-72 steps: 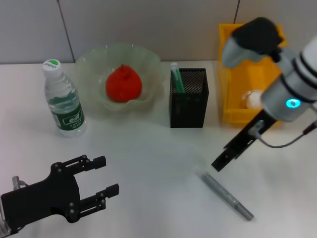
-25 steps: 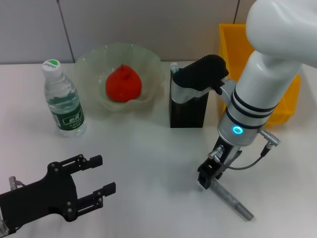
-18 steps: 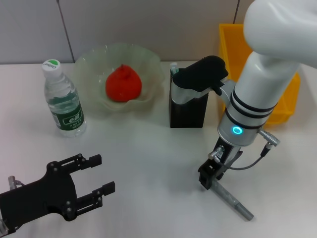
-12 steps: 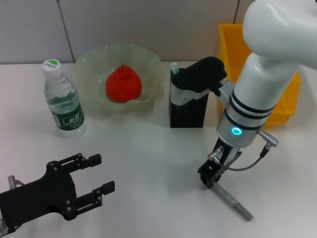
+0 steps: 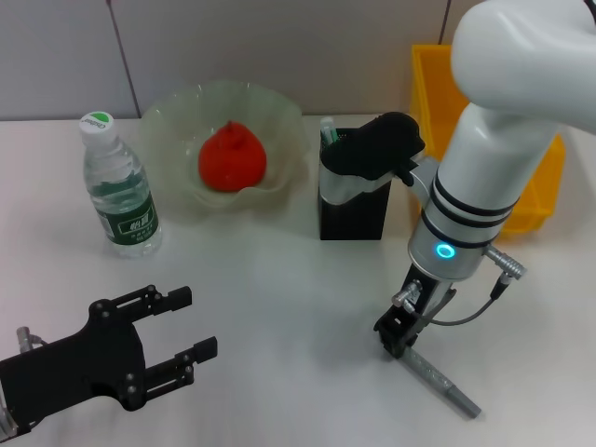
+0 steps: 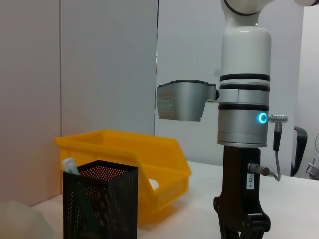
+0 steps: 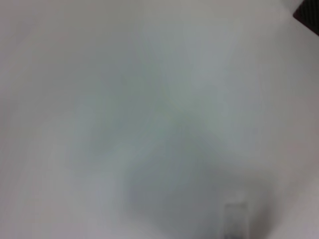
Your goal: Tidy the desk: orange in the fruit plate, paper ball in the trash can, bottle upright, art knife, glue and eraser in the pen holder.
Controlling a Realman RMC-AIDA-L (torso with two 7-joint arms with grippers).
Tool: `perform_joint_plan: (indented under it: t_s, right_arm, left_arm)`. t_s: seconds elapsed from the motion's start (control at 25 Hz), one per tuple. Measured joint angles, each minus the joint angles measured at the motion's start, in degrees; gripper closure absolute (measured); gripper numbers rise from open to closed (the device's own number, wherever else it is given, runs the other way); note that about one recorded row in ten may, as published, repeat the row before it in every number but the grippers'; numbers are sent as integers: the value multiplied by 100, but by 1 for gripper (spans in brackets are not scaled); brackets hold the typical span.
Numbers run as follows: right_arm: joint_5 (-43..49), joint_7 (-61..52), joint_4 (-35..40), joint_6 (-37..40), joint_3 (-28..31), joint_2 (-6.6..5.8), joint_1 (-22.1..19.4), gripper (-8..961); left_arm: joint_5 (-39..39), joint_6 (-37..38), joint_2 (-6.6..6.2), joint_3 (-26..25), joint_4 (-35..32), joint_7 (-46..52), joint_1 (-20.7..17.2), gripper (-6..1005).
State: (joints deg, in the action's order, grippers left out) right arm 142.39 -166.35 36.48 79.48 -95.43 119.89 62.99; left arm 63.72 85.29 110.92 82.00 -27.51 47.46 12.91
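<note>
The orange point(image 5: 233, 156) lies in the pale-green fruit plate point(image 5: 279, 112). The bottle point(image 5: 119, 191) stands upright at the left. The glue point(image 5: 329, 133) sticks out of the black mesh pen holder point(image 5: 354, 214). On the table at the front right lies the grey art knife point(image 5: 442, 382). My right gripper point(image 5: 396, 337) is down on its far end, shut on it. Behind stands the yellow trash can point(image 5: 433, 102); a bit of the white paper ball point(image 6: 153, 184) shows inside. My left gripper point(image 5: 194, 322) hovers open at the front left. The eraser is out of view.
My right arm's wrist housing point(image 5: 372, 149) hangs in front of the pen holder's top edge. The wall runs close behind the plate and the bin. White tabletop lies between the bottle and the knife.
My right gripper swung from beside the trash can down onto the knife's far end. In the last half second the knife shifted slightly toward the front right. The left arm barely moved.
</note>
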Motion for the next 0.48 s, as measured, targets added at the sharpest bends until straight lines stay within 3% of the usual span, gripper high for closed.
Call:
perform_joint_plan:
  t_s: [0.16,0.48]
  right_arm:
    - [-1,2,324,78,-2,-2,-111,809]
    - [335,63,1928,537,456,-84,-706,812]
  left_arm:
    - [0,-3,0,0,0,0,-13,331]
    - [0,12,8,-89,29,-6,-66,330]
